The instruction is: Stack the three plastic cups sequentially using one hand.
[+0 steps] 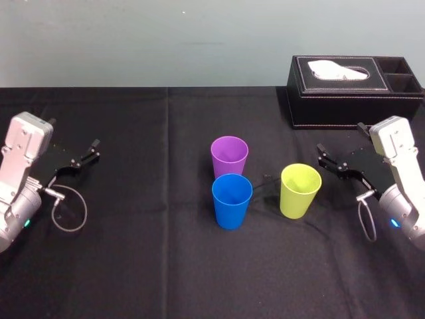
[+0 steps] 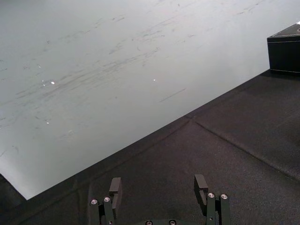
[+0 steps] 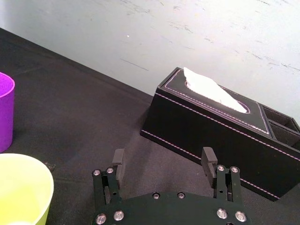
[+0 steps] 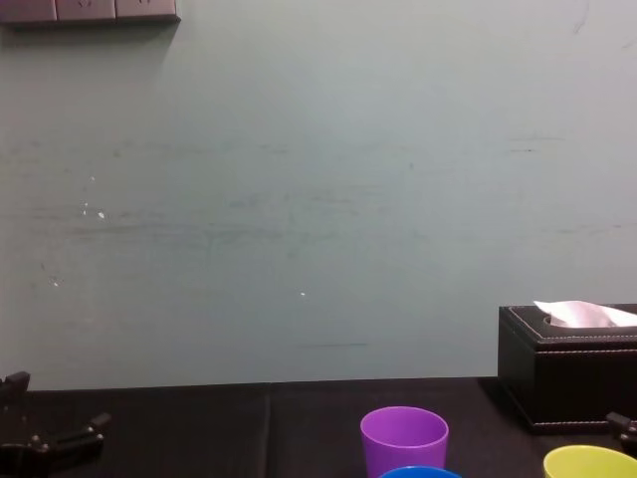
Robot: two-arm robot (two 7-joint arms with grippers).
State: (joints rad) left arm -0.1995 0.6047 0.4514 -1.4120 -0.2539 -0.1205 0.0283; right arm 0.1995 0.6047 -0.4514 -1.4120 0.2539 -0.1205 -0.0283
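At the left side of the black-clothed table (image 1: 133, 252), the left gripper (image 1: 93, 150) sits low over the cloth, fingers spread and empty. Near the middle, the purple cup (image 1: 229, 157) stands upright, with the blue cup (image 1: 232, 199) just in front of it, nearer the robot. The yellow-green cup (image 1: 299, 191) stands apart to their right. Just beside it, the right gripper (image 1: 321, 155) points past that cup, fingers spread, holding nothing. A black tissue box (image 1: 352, 93) sits at the far right.
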